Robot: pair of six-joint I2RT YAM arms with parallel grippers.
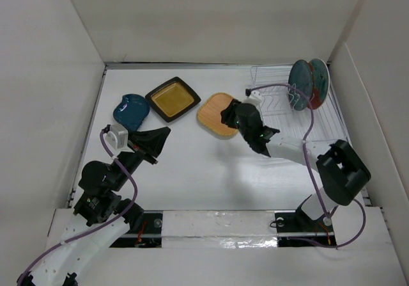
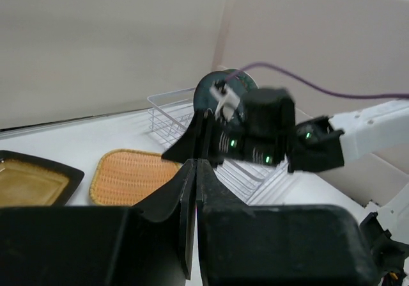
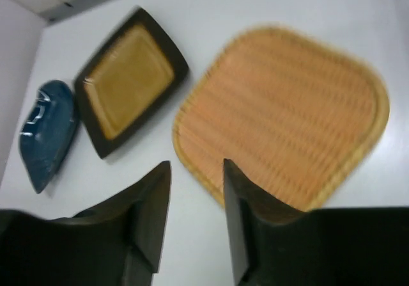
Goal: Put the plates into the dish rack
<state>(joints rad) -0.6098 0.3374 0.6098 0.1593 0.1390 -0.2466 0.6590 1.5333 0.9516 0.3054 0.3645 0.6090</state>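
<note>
Toward the near left of the tabletop (image 1: 211, 171), the left claw (image 1: 164, 134) is seen clenched, its two fingers pressed together with nothing held between them; the wrist view shows them meeting along a single seam (image 2: 201, 125). It lies well apart from every plate.

Further in, near the middle of the tabletop, the right claw (image 1: 229, 116) is held released, with a clear gap between its fingers (image 3: 196, 169) and nothing gripped. The tan wooden plate (image 1: 213, 114) lies flat just beyond it. In the right wrist view the plate (image 3: 287, 113) is overlapped at its near edge by the claw's right-hand finger, while bare tabletop shows through the gap. The finger does not touch the plate.

Left of the wooden plate, toward the far edge, the black-rimmed square plate (image 1: 172, 98) lies flat, and the small blue dish (image 1: 131, 111) is set just beside it, nearer the left edge.

At the far right corner the white wire rack (image 1: 323, 127) is placed. Two round plates are stood on edge at its far end: a dark teal plate (image 1: 300, 80) and, close behind it, a red patterned plate (image 1: 319, 86).
</note>
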